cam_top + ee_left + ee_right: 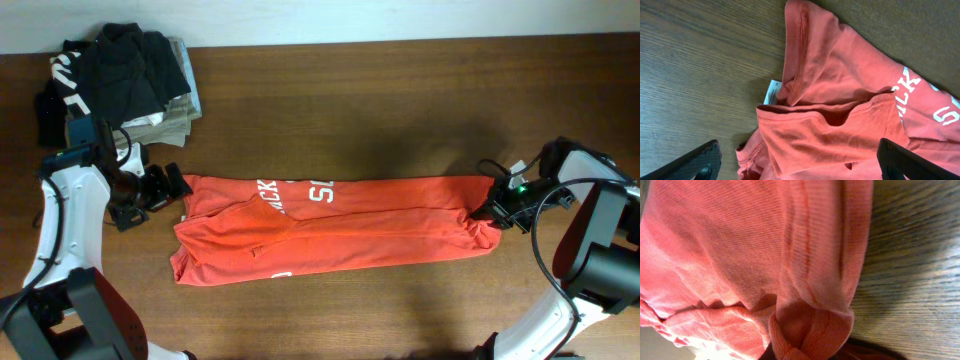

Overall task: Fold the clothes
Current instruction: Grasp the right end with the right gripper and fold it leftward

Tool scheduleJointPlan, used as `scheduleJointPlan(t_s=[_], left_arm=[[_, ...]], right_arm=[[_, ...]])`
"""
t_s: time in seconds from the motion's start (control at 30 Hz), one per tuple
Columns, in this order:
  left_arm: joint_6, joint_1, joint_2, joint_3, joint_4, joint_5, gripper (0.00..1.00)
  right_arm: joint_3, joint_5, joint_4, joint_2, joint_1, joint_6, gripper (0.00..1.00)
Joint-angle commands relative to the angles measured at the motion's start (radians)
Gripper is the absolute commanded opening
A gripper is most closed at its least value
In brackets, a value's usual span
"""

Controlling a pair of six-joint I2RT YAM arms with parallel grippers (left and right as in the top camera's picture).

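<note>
The red-orange T-shirt [330, 225] lies folded into a long strip across the table, white lettering up near its left part. My left gripper [160, 188] is open at the shirt's left end, its black fingers wide apart either side of the collar and sleeve folds [830, 130], holding nothing. My right gripper [492, 212] is at the shirt's right end, shut on a bunched hem of the shirt [810, 330]. The fingertips are hidden under the cloth in the right wrist view.
A pile of black and khaki garments [125, 80] sits at the back left corner. A white label [771, 92] sticks out by the collar. Bare wooden table [400, 90] lies behind and in front of the shirt.
</note>
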Motion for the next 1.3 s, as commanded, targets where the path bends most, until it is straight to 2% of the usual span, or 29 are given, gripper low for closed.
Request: scheduleJointPlan(t_s=[0.0,0.07,0.17,0.33,0.47,0.63,0.67,0.73,0.77,0.83,0.9,1.0,1.07,1.13,1.17,1.2,1.23,1.27], left_arm=[[0.016,-0.003,-0.011,0.011,0.002,-0.002,0.99],[0.016,-0.003,-0.011,0.011,0.002,-0.002,0.99],[0.016,-0.003,-0.011,0.011,0.002,-0.002,0.99],[0.016,-0.003,-0.011,0.011,0.0,-0.002,0.99],[0.016,-0.003,-0.011,0.011,-0.003,-0.002,0.99],[0.016,-0.003,-0.011,0.011,-0.003,-0.002,0.99],[0.016,-0.003,-0.011,0.011,-0.003,-0.002,0.99],[0.016,-0.003,-0.011,0.011,-0.002,-0.002,0.99],[0.016,-0.003,-0.011,0.011,-0.003,-0.002,0.99],[0.016,-0.003,-0.011,0.011,-0.002,-0.002,0.99],[0.016,-0.003,-0.011,0.011,-0.003,-0.002,0.99],[0.016,-0.003,-0.011,0.011,-0.005,-0.002,0.99],[0.016,-0.003,-0.011,0.011,-0.005,-0.002,0.99],[0.016,-0.003,-0.011,0.011,-0.006,-0.002,0.99],[0.016,-0.003,-0.011,0.011,-0.006,-0.002,0.99],[0.016,-0.003,-0.011,0.011,-0.006,-0.002,0.99],[0.016,-0.003,-0.011,0.011,-0.006,-0.002,0.99],[0.016,-0.003,-0.011,0.011,-0.006,-0.002,0.99]], right_arm=[[0.131,0.192,-0.082,-0.063,-0.019,0.12,0.04],[0.188,0.216,-0.141,-0.19,0.006,0.119,0.04],[0.191,0.241,-0.195,-0.306,0.137,0.124,0.04],[0.176,0.303,-0.17,-0.285,0.552,0.254,0.04],[0.17,0.304,-0.114,-0.194,0.784,0.332,0.04],[0.17,0.301,-0.024,-0.097,0.959,0.412,0.24],[0.176,0.301,-0.008,-0.099,0.986,0.422,0.24],[0.243,0.331,-0.05,-0.1,1.015,0.409,0.79],[0.301,0.381,-0.118,-0.1,1.014,0.399,0.88],[0.453,0.518,-0.28,-0.1,1.005,0.399,0.99],[0.548,0.584,-0.385,-0.1,0.948,0.399,0.99],[0.475,0.506,-0.415,-0.095,0.874,0.397,0.99],[0.347,0.383,-0.295,-0.095,0.867,0.338,0.99],[0.212,0.269,-0.138,-0.095,0.867,0.338,1.0],[0.116,0.18,-0.009,-0.095,0.867,0.338,0.93],[0.089,0.164,0.035,-0.095,0.867,0.338,0.91],[0.078,0.164,0.056,-0.095,0.867,0.339,0.83],[0.078,0.161,0.067,-0.095,0.867,0.343,0.68]])
